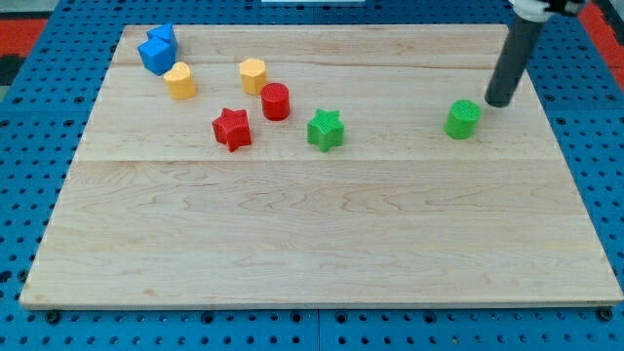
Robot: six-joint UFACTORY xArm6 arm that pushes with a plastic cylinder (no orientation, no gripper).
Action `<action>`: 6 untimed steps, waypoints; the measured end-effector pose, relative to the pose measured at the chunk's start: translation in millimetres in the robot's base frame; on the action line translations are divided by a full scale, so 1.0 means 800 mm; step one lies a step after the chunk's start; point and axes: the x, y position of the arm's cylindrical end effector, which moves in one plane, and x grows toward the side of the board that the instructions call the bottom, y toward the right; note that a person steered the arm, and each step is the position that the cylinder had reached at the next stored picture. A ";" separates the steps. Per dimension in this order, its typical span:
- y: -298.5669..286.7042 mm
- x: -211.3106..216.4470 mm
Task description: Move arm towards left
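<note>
My tip (498, 101) is at the view's upper right, on the wooden board (322, 234), just up and to the right of a green cylinder (462, 119), close to it but apart. To the left lie a green star (326, 130), a red cylinder (275, 101), a red star (232, 129), a yellow hexagonal block (253, 75) and a yellow block (179, 80). Two blue blocks (157, 49) sit together at the top left corner.
The board lies on a blue perforated table (604, 146). The rod's dark shaft (517, 54) rises to the view's top right.
</note>
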 end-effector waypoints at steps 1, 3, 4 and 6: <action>-0.033 0.013; -0.110 -0.001; -0.112 0.021; -0.223 -0.099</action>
